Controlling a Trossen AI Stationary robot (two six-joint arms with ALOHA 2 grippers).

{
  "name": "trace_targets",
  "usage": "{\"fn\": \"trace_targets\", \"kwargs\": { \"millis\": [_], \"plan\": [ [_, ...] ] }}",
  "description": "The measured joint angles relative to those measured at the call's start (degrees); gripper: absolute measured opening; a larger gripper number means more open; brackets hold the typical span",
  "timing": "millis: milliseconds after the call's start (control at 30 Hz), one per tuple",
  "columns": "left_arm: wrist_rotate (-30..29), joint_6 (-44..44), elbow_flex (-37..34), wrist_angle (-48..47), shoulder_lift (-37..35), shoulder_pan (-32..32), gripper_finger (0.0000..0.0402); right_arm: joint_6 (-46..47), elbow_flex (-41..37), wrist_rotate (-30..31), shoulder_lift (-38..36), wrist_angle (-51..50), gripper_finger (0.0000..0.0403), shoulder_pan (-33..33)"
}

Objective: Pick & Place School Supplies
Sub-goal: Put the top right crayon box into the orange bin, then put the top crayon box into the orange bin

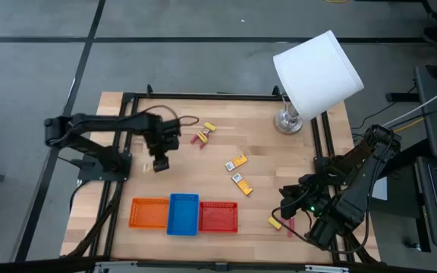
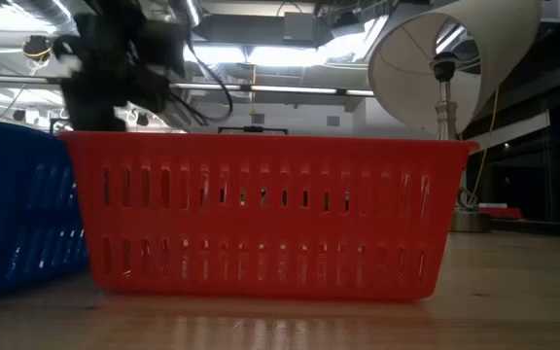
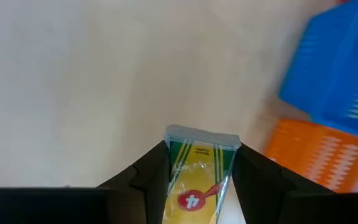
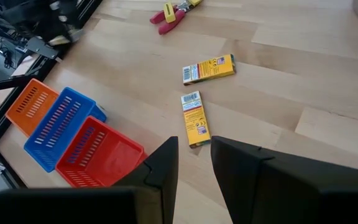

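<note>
My left gripper (image 1: 160, 161) hovers over the bare wood above the trays, shut on a yellow-green crayon packet (image 3: 197, 177). Two more yellow-orange packets (image 1: 236, 161) (image 1: 241, 183) lie flat mid-table and also show in the right wrist view (image 4: 209, 69) (image 4: 195, 118). Red-handled scissors (image 1: 202, 137) and a small yellow block (image 1: 199, 134) lie farther back. My right gripper (image 4: 194, 163) waits nearly shut near the table's right near corner, beside a yellow piece (image 1: 275, 222) and a pink one (image 1: 289, 227). My left gripper pinches the crayon packet between its two fingers, one finger (image 3: 145, 177) on each long side. The packet lies along the fingers, and its pale end (image 3: 202, 138) sticks out past the tips. The gripper points down from above, and the packet is lifted clear of the table.
Orange (image 1: 149, 213), blue (image 1: 183, 213) and red (image 1: 218, 217) mesh trays stand side by side at the near edge, just near of my left gripper. A tilted white-shaded lamp (image 1: 313, 72) stands at the far right. A black frame (image 1: 203, 96) rims the table.
</note>
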Motion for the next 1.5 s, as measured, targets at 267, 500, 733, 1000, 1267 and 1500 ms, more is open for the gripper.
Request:
{"fn": "trace_targets", "kwargs": {
  "millis": [267, 500, 733, 1000, 1267, 1500],
  "plan": [
    [-3.6, -26.8, -1.4, 1.5, -9.5, -21.2, 0.015, -0.1, 0.0, 1.5, 0.0, 0.4, 0.0098, 0.0],
    [-7.9, -40.9, -1.4, 9.9, -4.9, -40.6, 0.015, -0.2, 0.0, 1.2, 0.0, 0.9, 0.0098, 0.0],
    [-10.4, -45.3, -1.4, 15.2, 1.2, -47.7, 0.015, -0.2, 0.0, 0.8, 0.0, 2.4, 0.0098, 0.0],
    [-14.5, -38.5, -1.4, 16.9, 3.3, -46.4, 0.015, -0.6, 0.0, -0.5, 0.0, 2.4, 0.0098, 0.0],
    [-15.2, -34.6, -1.4, 16.8, 3.3, -46.2, 0.0176, -0.9, 0.0, -0.7, 0.0, 2.4, 0.0098, 0.0],
    [-15.3, -34.3, -1.3, 16.8, 3.3, -46.2, 0.0207, -1.5, 0.0, -0.7, 0.0, 2.4, 0.0098, 0.0]
  ]
}}
